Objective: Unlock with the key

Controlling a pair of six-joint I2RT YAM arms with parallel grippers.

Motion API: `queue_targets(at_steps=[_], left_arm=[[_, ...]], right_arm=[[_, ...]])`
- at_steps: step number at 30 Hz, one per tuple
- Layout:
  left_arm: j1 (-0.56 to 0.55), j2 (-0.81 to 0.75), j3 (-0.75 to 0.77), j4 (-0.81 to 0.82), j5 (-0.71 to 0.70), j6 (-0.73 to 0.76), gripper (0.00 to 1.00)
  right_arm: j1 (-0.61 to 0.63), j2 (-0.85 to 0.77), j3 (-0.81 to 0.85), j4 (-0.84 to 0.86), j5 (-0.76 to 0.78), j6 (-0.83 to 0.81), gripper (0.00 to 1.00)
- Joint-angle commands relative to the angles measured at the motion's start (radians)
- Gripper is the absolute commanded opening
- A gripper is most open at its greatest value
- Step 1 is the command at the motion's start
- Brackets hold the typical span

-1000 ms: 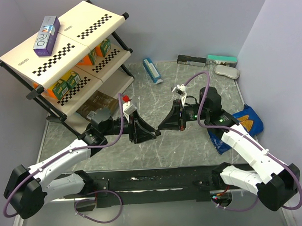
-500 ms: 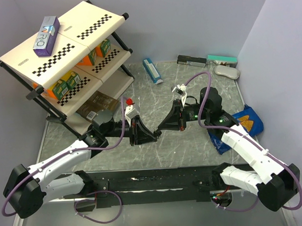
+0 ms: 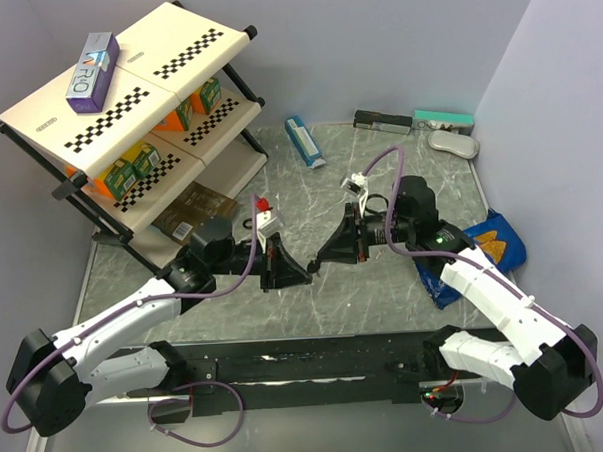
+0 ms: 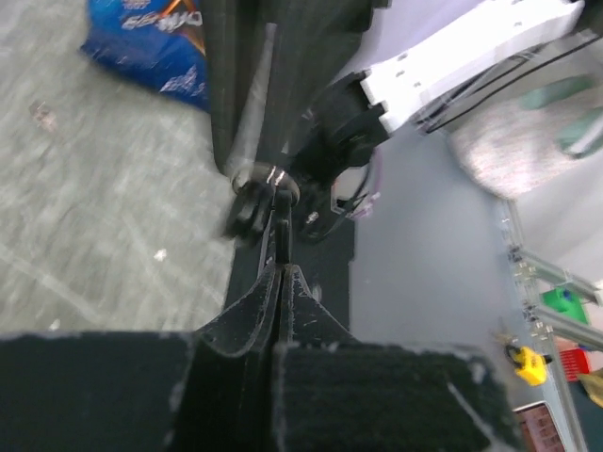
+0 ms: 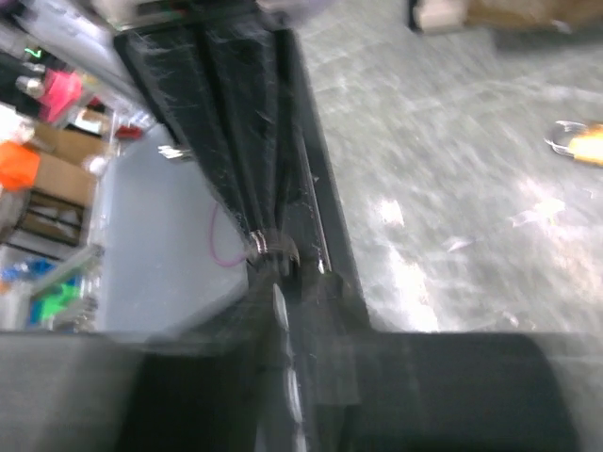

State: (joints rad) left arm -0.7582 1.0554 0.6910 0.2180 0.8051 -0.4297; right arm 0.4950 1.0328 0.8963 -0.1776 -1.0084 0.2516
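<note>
Key (image 4: 252, 202) sits pinched between your left fingers (image 4: 236, 325) above the bench (image 3: 379, 173); your right fingers (image 3: 335, 250) meet them, spread or shut unclear.

Grey marble-patterned table (image 3: 310, 201), walls at far and right edges. Far-left corner: black-framed shelf rack (image 3: 126, 94) standing, brown packet (image 3: 196, 206) flat on its lowest tier. Far edge, middle: blue-white box (image 3: 304, 141) lying askew. Far-right corner: black bar (image 3: 382, 120), teal box (image 3: 443, 118), pale case (image 3: 453, 143) close together. Right edge: blue snack bag (image 3: 502, 239). Near edge: black mounting rail (image 3: 288, 365).
</note>
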Motion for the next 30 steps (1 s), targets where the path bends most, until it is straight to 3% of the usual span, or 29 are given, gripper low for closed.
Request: queue_targets(at_steps=[1,3,6,9,17,25,30], left_arm=[[-0.001,-0.028,0.099,-0.280,-0.069,0.132,0.01],[-0.001,-0.021,0.128,-0.368,-0.132,0.175,0.01],[-0.001,-0.012,0.143,-0.462,-0.132,0.209,0.01],[-0.001,-0.017,0.139,-0.502,-0.110,0.223,0.01],[-0.001,-0.017,0.133,-0.534,-0.043,0.227,0.01],[0.000,-0.009,0.130,-0.532,-0.026,0.232,0.01],[-0.001,-0.008,0.130,-0.532,-0.029,0.230,0.01]], right_arm=[[0.005,0.009,0.053,-0.155,0.123,-0.126,0.48],[0.060,0.016,0.081,-0.226,0.189,-0.162,0.69],[0.147,0.027,0.101,-0.263,0.301,-0.230,0.79],[0.169,0.015,0.089,-0.221,0.323,-0.235,0.80],[0.241,0.073,0.118,-0.203,0.353,-0.244,0.60],[0.283,0.124,0.110,-0.151,0.298,-0.239,0.48],[0.286,0.134,0.087,-0.103,0.245,-0.212,0.34]])
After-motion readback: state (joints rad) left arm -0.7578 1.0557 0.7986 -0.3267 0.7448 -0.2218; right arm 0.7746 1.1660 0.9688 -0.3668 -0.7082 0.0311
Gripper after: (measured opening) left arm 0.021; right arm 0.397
